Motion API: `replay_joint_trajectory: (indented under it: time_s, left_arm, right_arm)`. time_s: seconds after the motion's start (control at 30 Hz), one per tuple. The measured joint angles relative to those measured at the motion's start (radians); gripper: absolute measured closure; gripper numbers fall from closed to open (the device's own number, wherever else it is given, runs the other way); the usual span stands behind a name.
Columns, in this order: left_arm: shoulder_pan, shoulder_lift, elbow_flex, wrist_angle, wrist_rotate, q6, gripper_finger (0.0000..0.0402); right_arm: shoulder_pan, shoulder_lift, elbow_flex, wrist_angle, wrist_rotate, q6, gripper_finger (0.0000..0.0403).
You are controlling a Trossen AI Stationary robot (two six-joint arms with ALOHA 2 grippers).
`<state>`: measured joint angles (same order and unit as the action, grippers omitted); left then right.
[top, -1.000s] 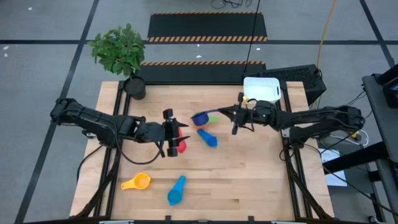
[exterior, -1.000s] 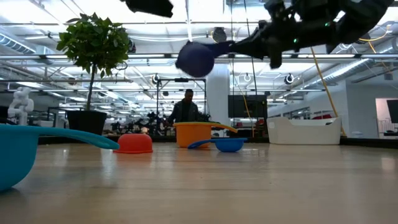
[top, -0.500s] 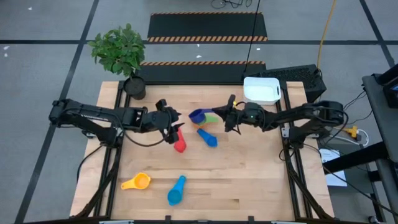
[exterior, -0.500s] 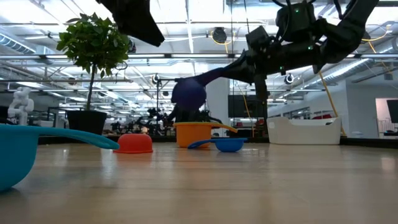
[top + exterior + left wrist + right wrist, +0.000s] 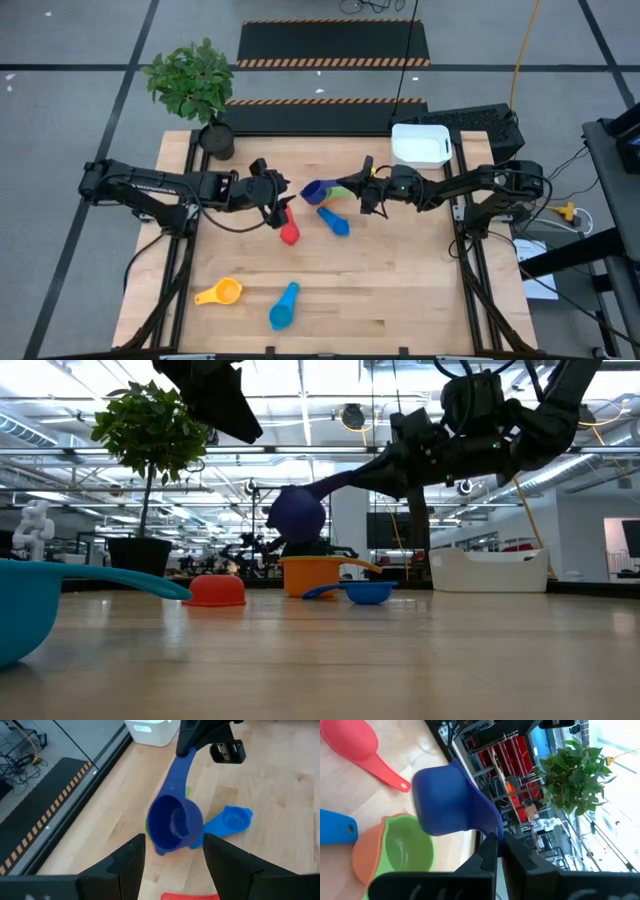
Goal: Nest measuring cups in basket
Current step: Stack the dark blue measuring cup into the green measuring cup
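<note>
Right hand (image 5: pixel 364 186) clamps the dark blue cup (image 5: pixel 314 189) by its handle; left hand (image 5: pixel 279 197) stands apart, empty.

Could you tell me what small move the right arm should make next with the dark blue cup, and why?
Probably lower it. The right gripper is shut on the handle of the dark blue cup, which hangs above the stacked green and orange cups, apparently not yet seated. The left gripper waits open near the red cup.
</note>
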<state>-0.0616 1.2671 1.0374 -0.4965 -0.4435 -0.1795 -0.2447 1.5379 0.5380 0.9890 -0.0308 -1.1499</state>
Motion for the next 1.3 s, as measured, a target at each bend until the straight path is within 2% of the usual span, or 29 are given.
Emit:
replay_joint_trajectory:
  time_s: [0.33, 0.9, 1.3]
  left_arm:
    - [0.000, 0.000, 0.000, 0.000, 0.000, 0.000, 0.0199]
    - [0.001, 0.000, 0.000, 0.000, -0.002, 0.000, 0.0199]
    - [0.002, 0.000, -0.001, 0.022, -0.003, 0.018, 0.0199]
  right_arm:
    - [-0.029, 0.000, -0.046, 0.075, 0.002, -0.015, 0.0403]
    - [-0.040, 0.000, -0.046, 0.065, -0.027, 0.015, 0.0403]
    - [-0.057, 0.120, -0.045, 0.205, -0.051, 0.012, 0.0403]
